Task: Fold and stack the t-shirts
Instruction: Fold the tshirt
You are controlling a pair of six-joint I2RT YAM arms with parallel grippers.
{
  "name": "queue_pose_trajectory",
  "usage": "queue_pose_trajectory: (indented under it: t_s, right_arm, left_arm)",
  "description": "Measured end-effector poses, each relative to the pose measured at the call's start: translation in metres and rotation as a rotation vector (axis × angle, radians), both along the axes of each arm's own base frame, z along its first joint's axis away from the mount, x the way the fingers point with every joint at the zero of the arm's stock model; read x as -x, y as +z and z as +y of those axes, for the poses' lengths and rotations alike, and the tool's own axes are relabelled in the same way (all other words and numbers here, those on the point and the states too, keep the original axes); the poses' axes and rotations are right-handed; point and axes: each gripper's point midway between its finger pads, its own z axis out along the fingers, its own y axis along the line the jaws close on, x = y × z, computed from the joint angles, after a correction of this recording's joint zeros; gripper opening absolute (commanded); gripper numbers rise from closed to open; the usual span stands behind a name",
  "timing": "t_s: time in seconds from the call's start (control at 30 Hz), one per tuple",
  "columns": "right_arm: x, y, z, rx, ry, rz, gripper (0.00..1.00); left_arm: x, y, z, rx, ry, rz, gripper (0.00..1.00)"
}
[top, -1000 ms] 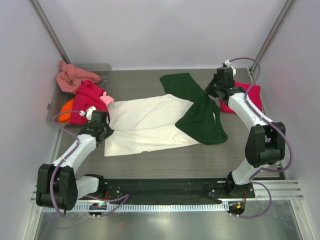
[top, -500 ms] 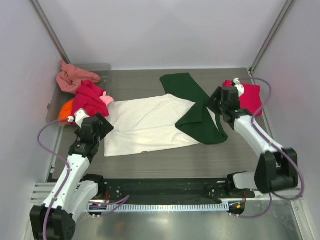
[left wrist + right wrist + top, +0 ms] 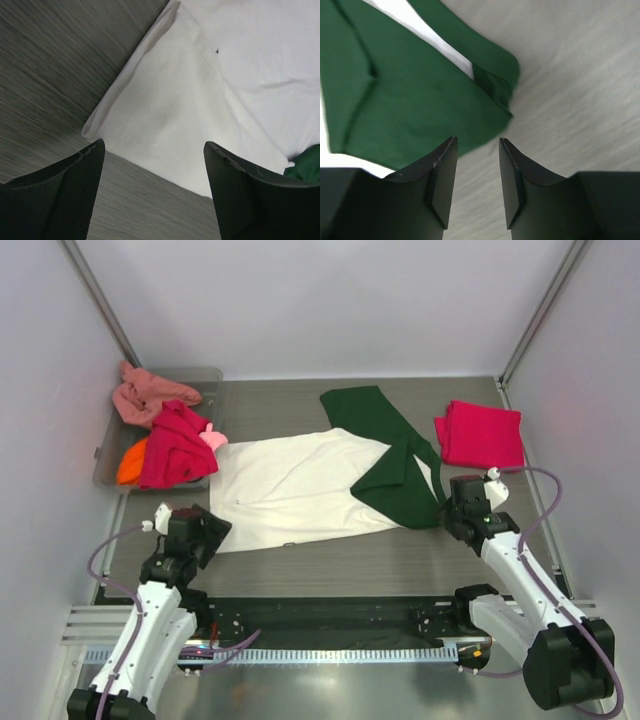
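A cream-white t-shirt (image 3: pixel 290 490) with dark green sleeves (image 3: pixel 400 480) lies spread flat on the table's middle. My left gripper (image 3: pixel 208 530) hovers open at the shirt's near-left corner. In the left wrist view that gripper (image 3: pixel 150 146) is wide apart and empty, above the white corner (image 3: pixel 170 115). My right gripper (image 3: pixel 453 502) sits just right of the folded-in green sleeve. In the right wrist view this gripper (image 3: pixel 477 142) is open and empty, over the sleeve's edge (image 3: pixel 420 95) and bare table. A folded crimson-pink t-shirt (image 3: pixel 480 433) lies at the back right.
A translucent grey tray (image 3: pixel 205 378) at the back left holds a heap of salmon (image 3: pixel 145 395), magenta (image 3: pixel 178 445) and orange (image 3: pixel 130 465) shirts. White walls close off the left, right and back. A black rail (image 3: pixel 320 618) runs along the near edge.
Both grippers have opened, and both arms have drawn back toward the near edge. The right arm has left the back right, uncovering the crimson-pink shirt.
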Motion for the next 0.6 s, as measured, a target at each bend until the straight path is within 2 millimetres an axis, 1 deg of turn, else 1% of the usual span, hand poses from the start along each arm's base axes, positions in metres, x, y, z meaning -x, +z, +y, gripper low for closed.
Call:
queue_pose_trajectory:
  t_s: [0.03, 0.1, 0.17, 0.27, 0.3, 0.33, 0.37, 0.5, 0.6]
  right_arm:
    - [0.009, -0.012, 0.000, -0.007, -0.004, 0.035, 0.43]
    - [0.019, -0.027, 0.002, -0.022, -0.010, 0.079, 0.43]
    - [0.025, -0.038, 0.003, -0.036, -0.015, 0.108, 0.44]
    - [0.028, -0.054, 0.007, -0.058, -0.019, 0.141, 0.45]
    - [0.028, -0.059, 0.008, -0.066, -0.021, 0.145, 0.47]
    - [0.027, -0.063, 0.009, -0.072, -0.025, 0.150, 0.47]
    - [0.026, -0.066, 0.010, -0.075, -0.027, 0.154, 0.47]
    - [0.007, -0.065, 0.013, -0.090, -0.029, 0.104, 0.47]
    - [-0.002, -0.064, 0.014, -0.095, -0.031, 0.075, 0.47]
  left_arm:
    - [0.004, -0.006, -0.002, 0.017, 0.003, 0.015, 0.80]
    - [0.010, -0.014, -0.004, 0.039, 0.009, 0.040, 0.79]
    - [0.013, -0.019, -0.005, 0.053, 0.016, 0.053, 0.78]
    - [0.013, -0.021, -0.007, 0.070, 0.023, 0.057, 0.73]
    - [0.014, -0.022, -0.007, 0.072, 0.025, 0.058, 0.71]
    - [0.014, -0.023, -0.007, 0.076, 0.029, 0.060, 0.65]
    - [0.014, -0.023, -0.007, 0.080, 0.032, 0.062, 0.64]
    - [0.016, -0.027, -0.007, 0.081, 0.037, 0.070, 0.62]
    - [0.017, -0.030, -0.007, 0.079, 0.040, 0.075, 0.62]
